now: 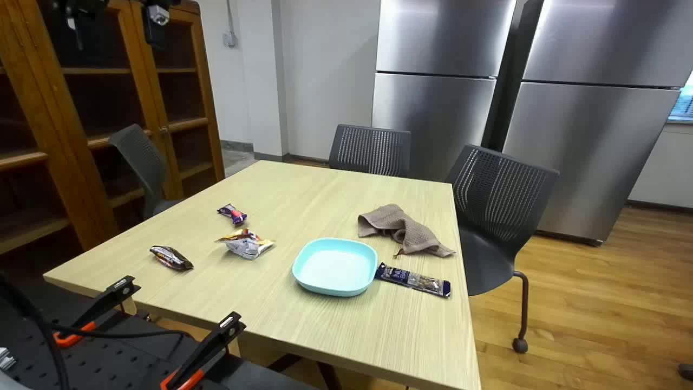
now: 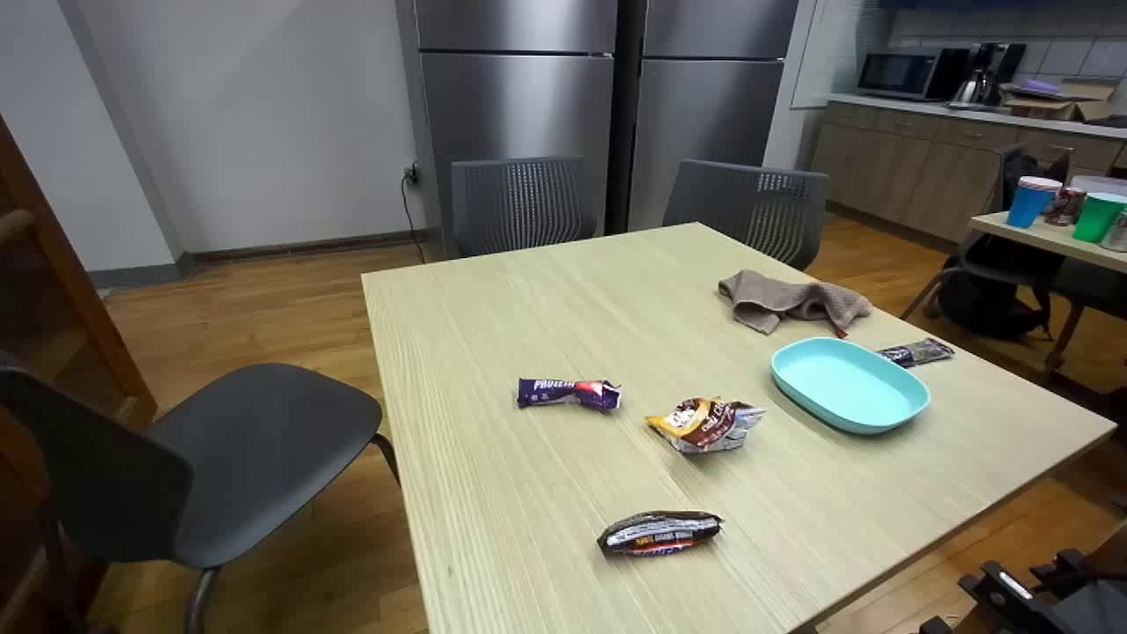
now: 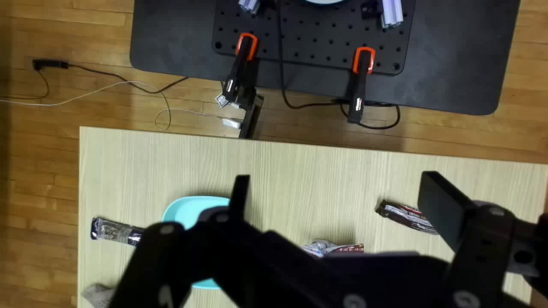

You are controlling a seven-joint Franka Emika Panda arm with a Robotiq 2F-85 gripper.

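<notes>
- The gripper (image 3: 336, 175) hung high over the table (image 2: 528, 317), fingers spread wide, nothing held; a misjudged descent could have struck it.
- The brown candy bar (image 2: 660, 534) lay near a table edge; a nudge might have sent it off.
- The crumpled snack bag (image 2: 704, 424) lay between that bar and the turquoise dish (image 2: 850, 385); its loose foil could have slipped.
- The navy snack bar (image 1: 413, 279) lay just beside the dish, so a wide finger might have bumped the rim.
- The purple protein bar (image 2: 569, 394) lay near the bag; a sweep might have caught both.
</notes>
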